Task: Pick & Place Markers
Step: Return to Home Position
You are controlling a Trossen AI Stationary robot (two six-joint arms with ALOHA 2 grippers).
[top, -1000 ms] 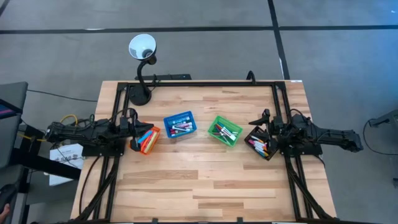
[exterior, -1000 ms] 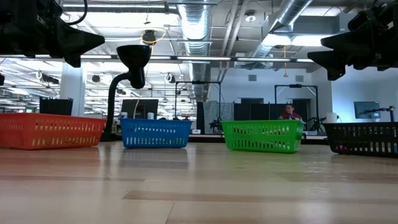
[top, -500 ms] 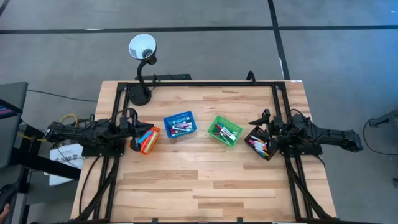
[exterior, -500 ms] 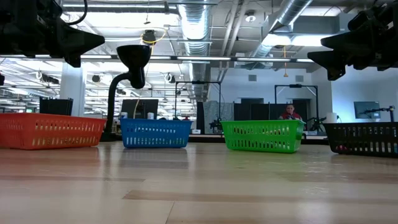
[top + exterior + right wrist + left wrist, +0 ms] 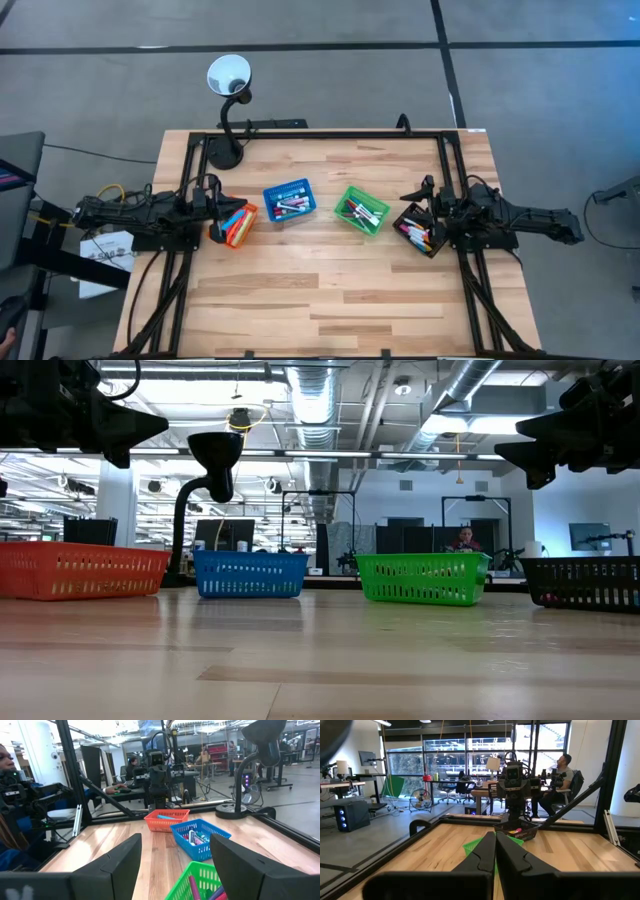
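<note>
The markers lie inside four mesh baskets in a row across the table: orange, blue, green and black. No loose marker shows on the wood. My left gripper hovers at the orange basket's left end, above the table, with its fingers shut together. My right gripper hovers over the black basket's right side with its fingers partly open. In the low view both grippers hang well above the basket rims, left and right.
A black gooseneck lamp stands at the table's far left corner. A black frame runs along the far edge and both sides. Bare wood fills the near half of the table. People sit at desks beyond the table.
</note>
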